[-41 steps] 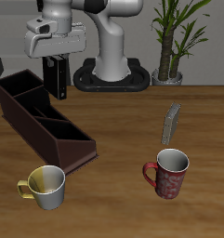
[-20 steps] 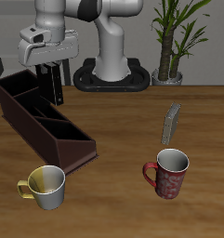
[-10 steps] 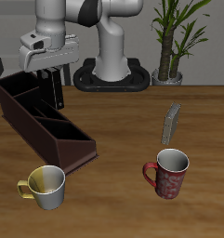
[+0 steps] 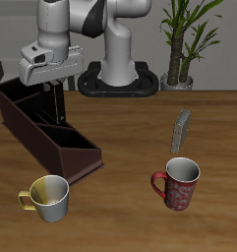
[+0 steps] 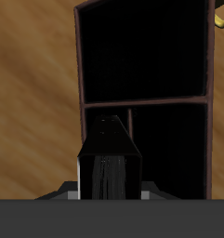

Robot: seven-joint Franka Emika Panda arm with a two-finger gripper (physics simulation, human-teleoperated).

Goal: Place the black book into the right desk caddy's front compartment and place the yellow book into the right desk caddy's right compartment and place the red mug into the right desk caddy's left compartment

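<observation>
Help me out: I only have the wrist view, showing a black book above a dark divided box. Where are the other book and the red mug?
Observer: The grey-tan book stands upright on the table, well apart from the box.
Reviewer: And the red mug?
Observer: The red mug stands upright, nearer the table's front edge than that book.
Reviewer: What is the yellow bit at the edge of my picture?
Observer: It is the handle of a cream mug, which stands just off the box's low end.
</observation>
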